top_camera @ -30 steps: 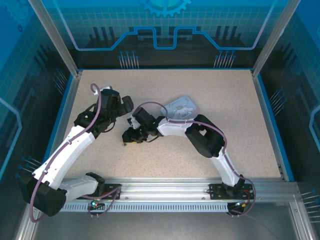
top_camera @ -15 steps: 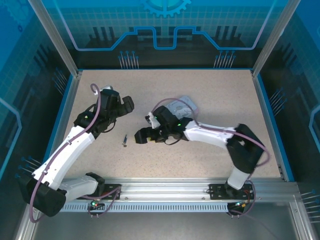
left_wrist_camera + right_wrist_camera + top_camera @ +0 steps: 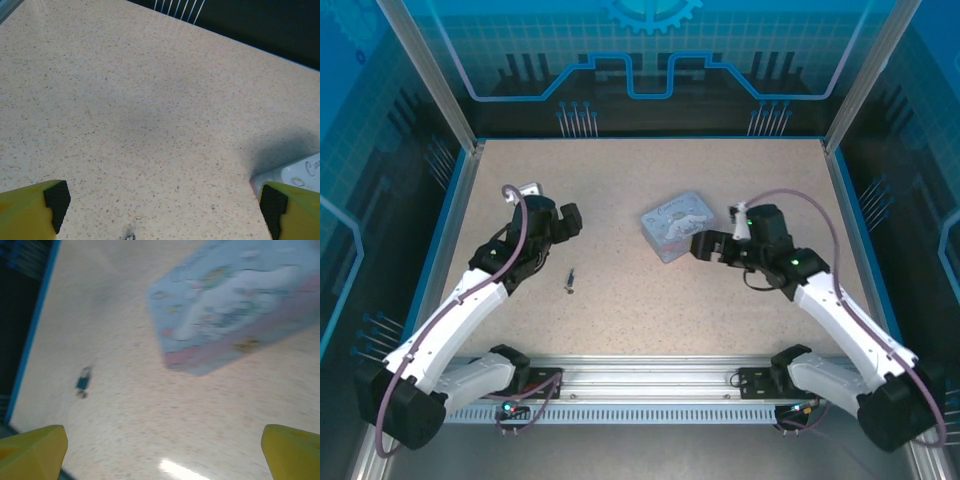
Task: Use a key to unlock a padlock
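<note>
Top external: left tool (image 3: pixel 571 217), right tool (image 3: pixel 701 247) apart; bluish padlock (image 3: pixel 570 279) on speckled table (image 3: pixel 720 305).

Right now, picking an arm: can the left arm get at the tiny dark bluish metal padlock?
Likely yes: the padlock lies alone on the speckled table, close to the open left pincer, nothing between.

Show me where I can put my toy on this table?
The far strip of table behind the tin is bare, and so is the front middle between the padlock and the right arm. It is crowded mid-table, where the left gripper, right gripper, tin and padlock sit.
</note>
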